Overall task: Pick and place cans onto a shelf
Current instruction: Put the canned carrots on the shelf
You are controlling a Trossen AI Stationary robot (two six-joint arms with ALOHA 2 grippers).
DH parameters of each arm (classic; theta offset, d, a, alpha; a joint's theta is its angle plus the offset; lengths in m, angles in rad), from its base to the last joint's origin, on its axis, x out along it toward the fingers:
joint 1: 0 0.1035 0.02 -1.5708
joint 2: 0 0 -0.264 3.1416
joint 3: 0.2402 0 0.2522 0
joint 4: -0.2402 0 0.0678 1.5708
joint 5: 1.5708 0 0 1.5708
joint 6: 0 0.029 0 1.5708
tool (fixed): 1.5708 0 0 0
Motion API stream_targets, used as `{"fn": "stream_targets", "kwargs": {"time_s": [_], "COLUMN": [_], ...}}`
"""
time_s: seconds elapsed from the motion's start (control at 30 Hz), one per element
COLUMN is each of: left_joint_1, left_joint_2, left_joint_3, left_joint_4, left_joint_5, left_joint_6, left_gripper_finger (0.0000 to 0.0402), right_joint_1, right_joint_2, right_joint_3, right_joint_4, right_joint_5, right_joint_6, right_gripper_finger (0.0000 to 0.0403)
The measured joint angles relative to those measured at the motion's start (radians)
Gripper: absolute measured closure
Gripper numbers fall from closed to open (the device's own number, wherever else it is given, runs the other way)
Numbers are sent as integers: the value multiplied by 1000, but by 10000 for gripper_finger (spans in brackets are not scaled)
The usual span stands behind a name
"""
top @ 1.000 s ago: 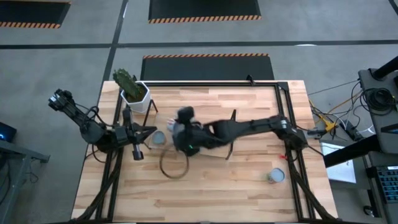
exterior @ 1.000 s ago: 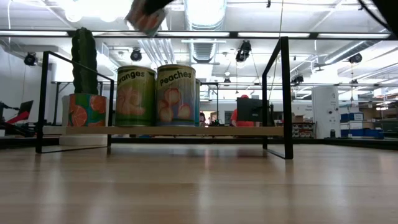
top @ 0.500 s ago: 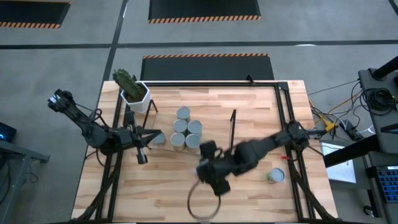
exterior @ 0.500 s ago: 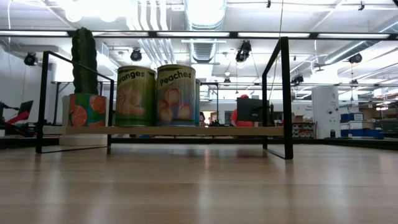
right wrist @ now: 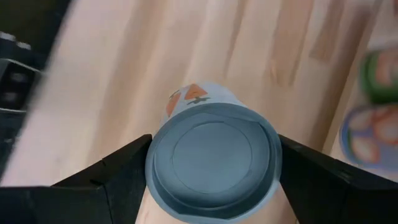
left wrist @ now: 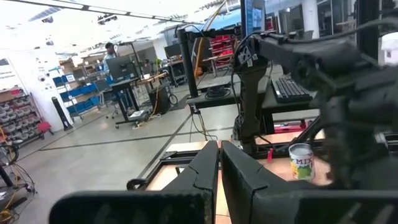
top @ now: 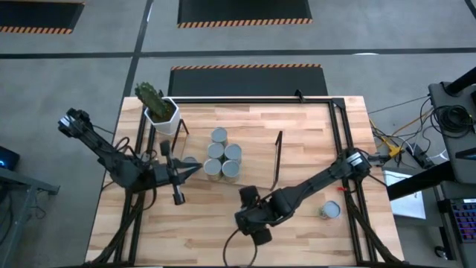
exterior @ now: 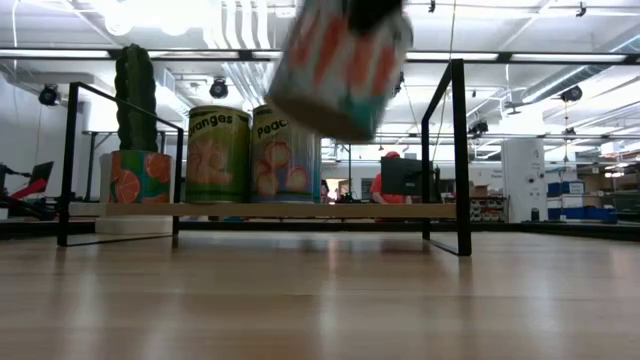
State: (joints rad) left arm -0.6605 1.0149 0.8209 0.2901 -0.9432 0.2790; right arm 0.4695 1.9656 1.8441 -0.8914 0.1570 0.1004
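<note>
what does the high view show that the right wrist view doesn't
Only the high view shows the white hexagonal plant pot, the whole cluster of silver round-topped cans between the thin black wire frames, one lone can near the right edge, and the left gripper. Only the right wrist view shows the held blue-lidded can clamped between the right gripper's dark fingers. Both show the light-wood tabletop.

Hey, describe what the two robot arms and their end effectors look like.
Both arms are dark, jointed, slender links. The left end effector has two black, flat-sided fingers tapering toward the tips. The right end effector has matte black, wedge-shaped fingers. A thin dark cable loops out near it. No markings are readable.
</note>
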Motion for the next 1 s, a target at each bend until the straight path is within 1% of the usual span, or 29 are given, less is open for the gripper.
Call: {"fn": "stream_targets", "kwargs": {"time_s": [0.2,0.33,0.5,0.7,0.8,0.93,1.0], "left_joint_1": [0,0,0,0,0,0,0], "left_joint_2": [21,24,24,24,24,24,24], "left_joint_3": [13,16,16,16,16,16,16], "left_joint_4": [1,0,1,1,0,0,0], "left_joint_5": [0,0,0,0,0,0,0], "left_joint_6": [0,0,0,0,0,0,0], "left_gripper_finger": [402,402,402,402,402,402,402], "right_joint_1": [-3,-3,-6,-13,-12,-12,-14], "right_joint_2": [0,0,0,0,0,0,0], "right_joint_3": [-101,-146,-161,-160,-160,-161,-161], "right_joint_4": [38,57,91,96,100,122,120], "right_joint_5": [0,0,0,0,0,0,0], "right_joint_6": [38,39,59,53,48,80,59], "right_gripper_finger": [101,101,100,81,80,80,76]}}
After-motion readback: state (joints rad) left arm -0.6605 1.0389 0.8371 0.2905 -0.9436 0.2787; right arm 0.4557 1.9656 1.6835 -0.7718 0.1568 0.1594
